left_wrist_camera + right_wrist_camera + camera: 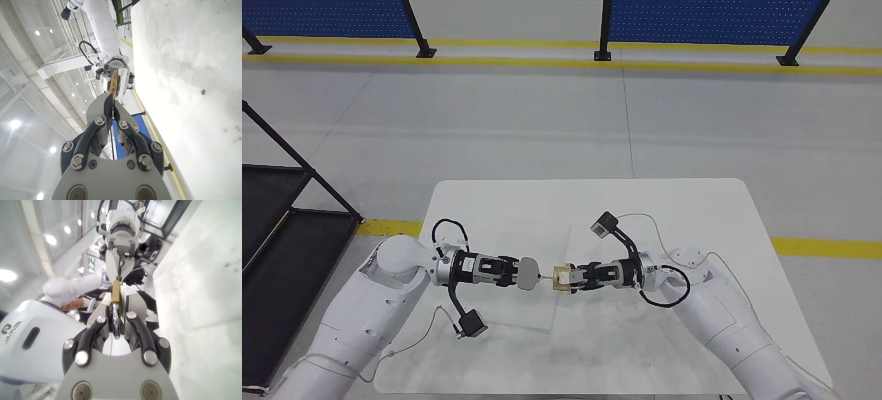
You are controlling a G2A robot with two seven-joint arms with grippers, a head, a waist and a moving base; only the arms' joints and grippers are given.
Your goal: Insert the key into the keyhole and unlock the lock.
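The lock (562,277) is held above the bench (692,210), pinched by its brass body in the right claw (574,277). Its silver shackle (115,321) is turned back toward that claw's wrist, and its keyhole end is turned away from it. The left claw (529,272) is just beside that keyhole end, pressed together on the key (545,276), whose blade is pointed straight at the lock. In the left wrist view the blade is seen to meet the end of the brass body (113,81), so picking up and lining up are judged done and insertion begun or about to begin. How deep the blade is seated cannot be told. The shackle looks closed, though this is not clearly shown, so the lock is judged not yet opened. What is left is judged to be seating the key fully if needed, turning it, and freeing the shackle.
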